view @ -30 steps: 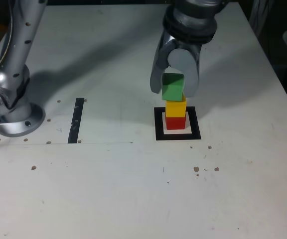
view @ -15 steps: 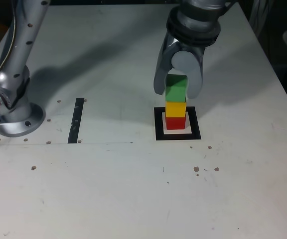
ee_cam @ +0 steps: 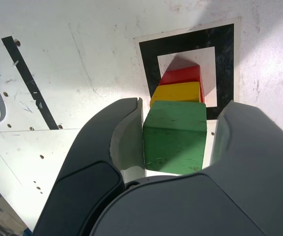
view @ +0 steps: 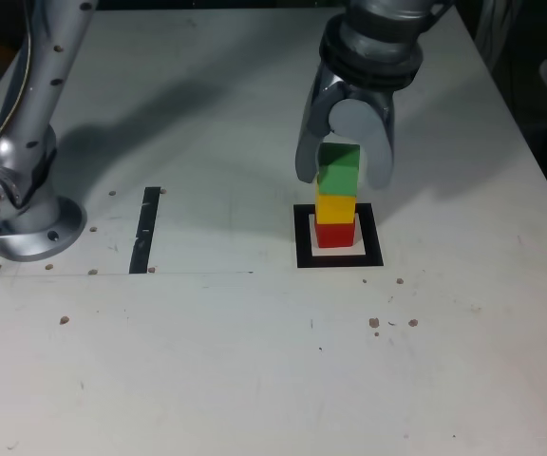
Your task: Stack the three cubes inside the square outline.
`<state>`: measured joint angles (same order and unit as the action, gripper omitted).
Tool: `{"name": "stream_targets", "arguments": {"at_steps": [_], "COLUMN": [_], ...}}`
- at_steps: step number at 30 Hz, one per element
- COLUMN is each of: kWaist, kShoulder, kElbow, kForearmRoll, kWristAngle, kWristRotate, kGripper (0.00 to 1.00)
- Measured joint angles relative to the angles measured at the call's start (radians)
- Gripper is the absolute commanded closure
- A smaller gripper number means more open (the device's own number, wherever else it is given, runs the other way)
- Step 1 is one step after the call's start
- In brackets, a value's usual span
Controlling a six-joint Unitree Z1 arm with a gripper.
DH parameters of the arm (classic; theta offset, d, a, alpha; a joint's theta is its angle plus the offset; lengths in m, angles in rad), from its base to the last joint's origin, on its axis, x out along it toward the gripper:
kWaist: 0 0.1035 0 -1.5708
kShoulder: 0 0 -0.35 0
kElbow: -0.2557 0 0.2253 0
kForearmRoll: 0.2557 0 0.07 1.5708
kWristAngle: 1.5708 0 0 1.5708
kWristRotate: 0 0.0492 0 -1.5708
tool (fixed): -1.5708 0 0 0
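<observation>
Green cube [ee_cam: 175, 136] tops yellow cube [view: 335, 206] and red cube [view: 334, 233] inside the square outline [view: 302, 237] on the white counter [view: 254, 361], hand [view: 345, 171] straddling green cube, jaws slightly parted, a small gap on one side, gripping nothing

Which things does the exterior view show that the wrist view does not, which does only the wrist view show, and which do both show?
Only the exterior view shows the arm's base and the whole table. Only the wrist view shows the gap between the green cube and one finger of the hand. Both show the green cube on the yellow cube, the red cube beneath, the square outline and the tape strip.
</observation>
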<state>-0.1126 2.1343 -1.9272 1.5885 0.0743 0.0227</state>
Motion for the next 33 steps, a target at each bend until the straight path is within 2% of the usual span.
{"name": "stream_targets", "arguments": {"at_steps": [7,10,16,24,28,33], "kWaist": [0.002,0.002,0.011,0.027,0.054,0.079], "kShoulder": [-0.005,-0.036,-0.184,-0.394,-0.499,-0.627], "kElbow": [0.001,0.011,0.094,0.373,0.512,0.688], "kForearmRoll": [0.0,0.005,0.008,-0.013,-0.067,-0.14], "kWristAngle": [-0.002,-0.002,-0.009,-0.02,-0.027,-0.012], "kWristRotate": [0.0,0.0,0.064,0.097,0.097,0.064], "kGripper": [0.01,0.01,0.01,0.01,0.01,0.01]}}
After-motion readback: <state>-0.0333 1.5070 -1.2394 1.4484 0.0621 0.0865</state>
